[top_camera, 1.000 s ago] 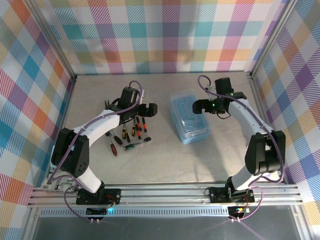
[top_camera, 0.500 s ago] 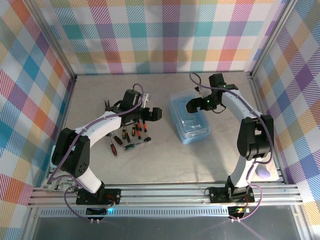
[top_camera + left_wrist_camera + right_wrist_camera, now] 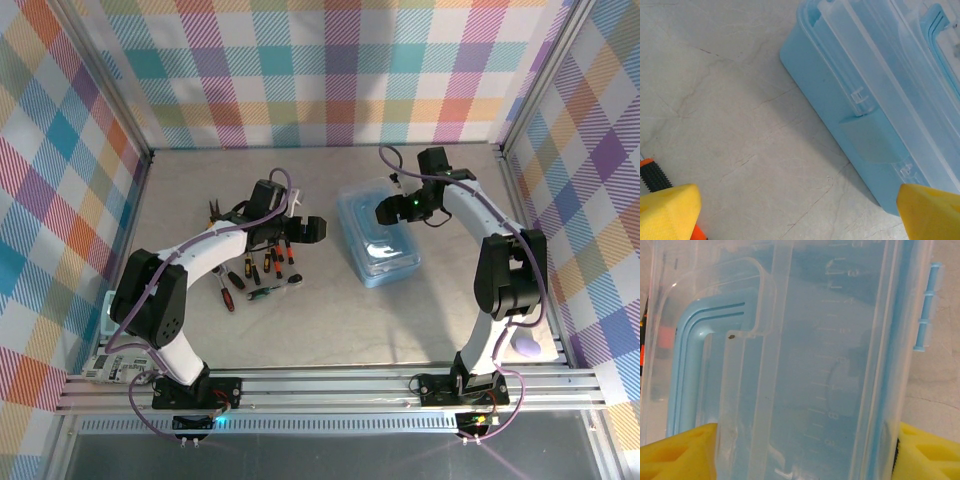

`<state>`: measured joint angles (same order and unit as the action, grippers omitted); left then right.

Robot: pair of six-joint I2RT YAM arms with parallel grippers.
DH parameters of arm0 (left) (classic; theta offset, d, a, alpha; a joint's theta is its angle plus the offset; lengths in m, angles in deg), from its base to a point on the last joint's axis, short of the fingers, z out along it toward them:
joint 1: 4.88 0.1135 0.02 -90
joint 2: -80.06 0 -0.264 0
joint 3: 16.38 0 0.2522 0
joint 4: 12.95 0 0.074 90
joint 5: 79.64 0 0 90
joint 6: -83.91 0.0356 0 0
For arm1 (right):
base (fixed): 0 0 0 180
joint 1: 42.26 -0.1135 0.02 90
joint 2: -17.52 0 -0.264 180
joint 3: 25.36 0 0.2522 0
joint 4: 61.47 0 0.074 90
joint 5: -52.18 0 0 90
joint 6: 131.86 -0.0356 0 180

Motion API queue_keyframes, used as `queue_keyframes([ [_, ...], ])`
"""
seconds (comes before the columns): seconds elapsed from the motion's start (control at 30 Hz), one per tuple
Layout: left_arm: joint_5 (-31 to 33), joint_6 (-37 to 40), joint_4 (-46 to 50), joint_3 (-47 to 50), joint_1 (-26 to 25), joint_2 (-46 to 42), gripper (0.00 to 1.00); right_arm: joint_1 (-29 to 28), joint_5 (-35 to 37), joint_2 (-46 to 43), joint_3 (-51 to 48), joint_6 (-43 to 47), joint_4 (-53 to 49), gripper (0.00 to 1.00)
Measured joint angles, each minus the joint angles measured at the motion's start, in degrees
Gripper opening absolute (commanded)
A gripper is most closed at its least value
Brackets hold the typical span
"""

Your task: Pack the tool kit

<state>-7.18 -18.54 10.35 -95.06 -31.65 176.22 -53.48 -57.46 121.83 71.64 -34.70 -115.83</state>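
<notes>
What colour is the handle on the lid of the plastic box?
Light blue. The handle shows best in the right wrist view, seen through the clear lid.

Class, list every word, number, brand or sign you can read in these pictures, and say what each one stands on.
On the lid of the box: a moulded scale of tick marks with small raised digits, too faint to read for certain.
On the tools: any marking is too small to read.
No other words, brands or signs can be read.

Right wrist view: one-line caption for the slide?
Right gripper straddles the light-blue box with its clear lid on, one yellow finger at each side, blue handle at left.
</notes>
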Motion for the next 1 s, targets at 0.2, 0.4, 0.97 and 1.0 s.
queue_keyframes([
  [0.2, 0.0, 0.0, 0.0, -0.6, 0.0, 0.0, 1.0, 0.0, -0.4, 0.0, -0.5, -0.7, 1.2, 0.99],
  [0.4, 0.0, 0.0, 0.0, -0.6, 0.0, 0.4, 1.0, -0.8, 0.1, 0.7, -0.9, -0.5, 1.0, 0.97],
  [0.97, 0.5, 0.3, 0.9, -0.8, 0.0, 0.6, 1.0, 1.5, -13.4, -0.3, -6.2, -8.3, 9.2, 0.59],
  [1.0, 0.5, 0.3, 0.9, -0.8, 0.0, 0.6, 1.0, 1.7, -13.9, -0.3, -6.4, -8.7, 9.6, 0.7],
])
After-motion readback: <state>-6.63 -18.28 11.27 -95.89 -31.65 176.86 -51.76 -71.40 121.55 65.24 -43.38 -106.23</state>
